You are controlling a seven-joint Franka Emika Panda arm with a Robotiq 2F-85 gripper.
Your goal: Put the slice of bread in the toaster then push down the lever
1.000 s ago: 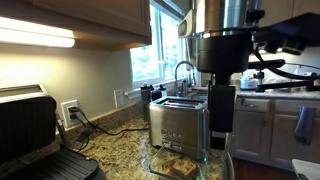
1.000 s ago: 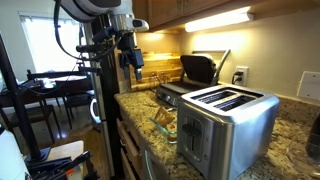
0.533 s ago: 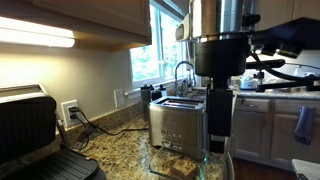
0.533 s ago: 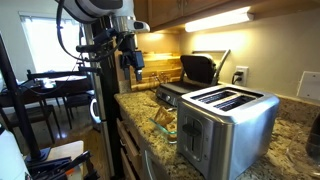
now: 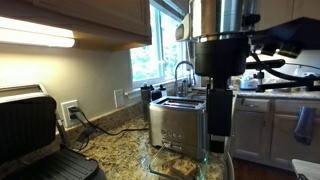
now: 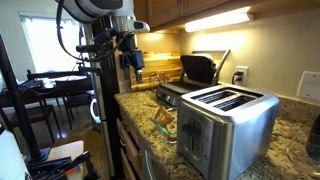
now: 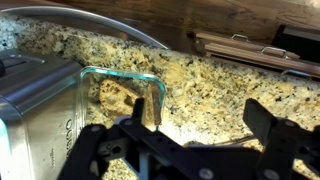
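Observation:
The toaster [image 5: 178, 122] [image 6: 226, 120] is a brushed steel box with long top slots; its corner shows at the left of the wrist view [image 7: 30, 95]. The slice of bread [image 7: 112, 98] [image 5: 181, 157] lies tan in a clear glass dish [image 7: 150, 90] [image 6: 164, 122] on the granite counter, right beside the toaster. My gripper [image 6: 133, 64] [image 7: 205, 128] hangs open and empty above the counter, higher than the dish and off to its side. Nothing sits between its black fingers [image 7: 268, 122].
A black-and-silver grill press [image 5: 35, 135] [image 6: 197, 70] stands open on the counter beyond the dish, its edge in the wrist view [image 7: 255, 45]. A sink faucet [image 5: 184, 72] and window lie behind the toaster. Wall outlets with cords [image 5: 72, 112] are near the press.

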